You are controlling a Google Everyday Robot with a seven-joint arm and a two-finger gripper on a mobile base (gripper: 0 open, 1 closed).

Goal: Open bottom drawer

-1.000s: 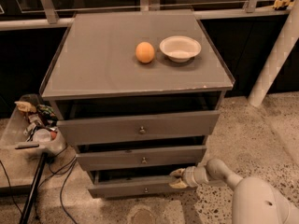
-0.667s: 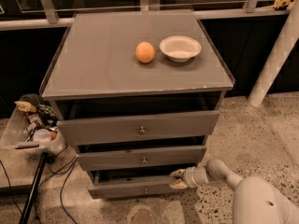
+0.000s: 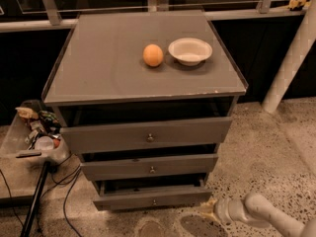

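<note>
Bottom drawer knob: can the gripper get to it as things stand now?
Probably yes. The gripper is low by the right end of the bottom drawer front, and I see nothing between it and the knob.

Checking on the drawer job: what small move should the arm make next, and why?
Probably move the gripper left to the knob of the bottom drawer and pull: it sits low by the front's right corner, and the drawer looks only slightly out.
</note>
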